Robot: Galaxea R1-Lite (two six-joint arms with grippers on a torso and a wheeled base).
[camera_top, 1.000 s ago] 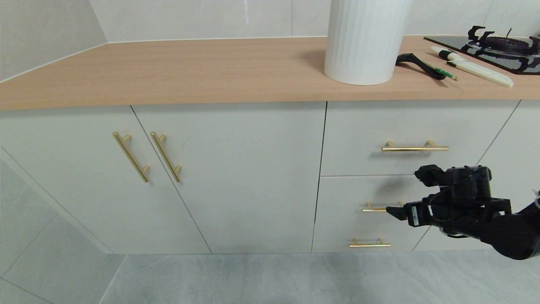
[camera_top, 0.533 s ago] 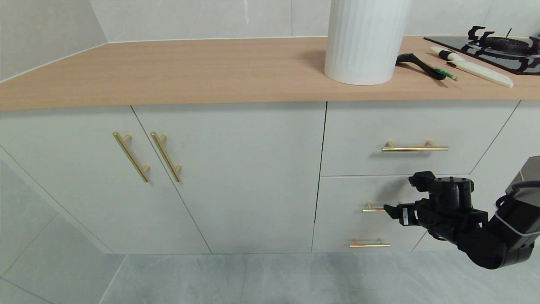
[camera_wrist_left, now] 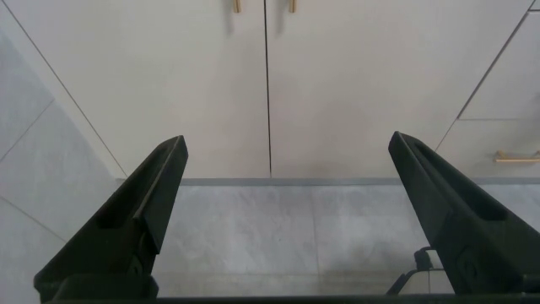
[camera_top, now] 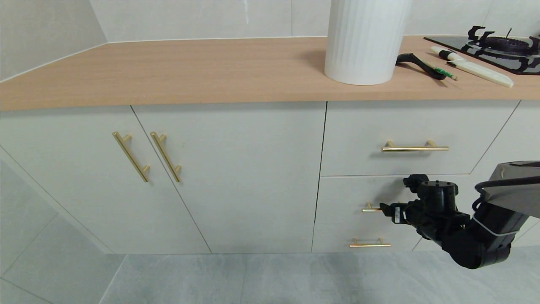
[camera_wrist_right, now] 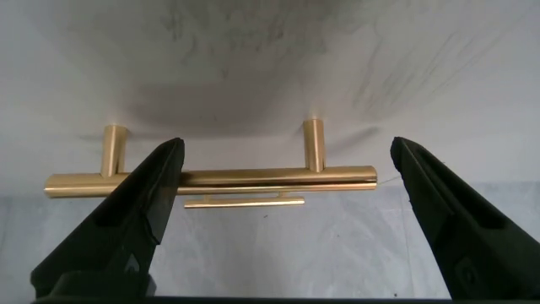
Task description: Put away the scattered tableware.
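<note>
Tableware [camera_top: 476, 69] lies on the wooden countertop [camera_top: 190, 71], between a tall white ribbed container [camera_top: 365, 40] and the stove [camera_top: 502, 46]: a black-handled utensil [camera_top: 417, 63], a thin stick with a green band [camera_top: 443, 72] and a white knife

Well below it, the right gripper [camera_wrist_right: 287, 148] sits at the middle drawer, its fingers spread wide with nothing clamped. The brass middle handle [camera_wrist_right: 253, 179] runs across just ahead of them, and whether they touch it cannot be told. In the head view the right arm comes in low from the right, with the top drawer handle [camera_top: 414, 148] above the gripper and the bottom one [camera_top: 370, 243] below.

The left gripper [camera_wrist_left: 287, 143] also has its fingers apart and empty, facing the foot of the double cabinet doors [camera_wrist_left: 270, 93] and the grey floor tiles [camera_wrist_left: 270, 236]
</note>
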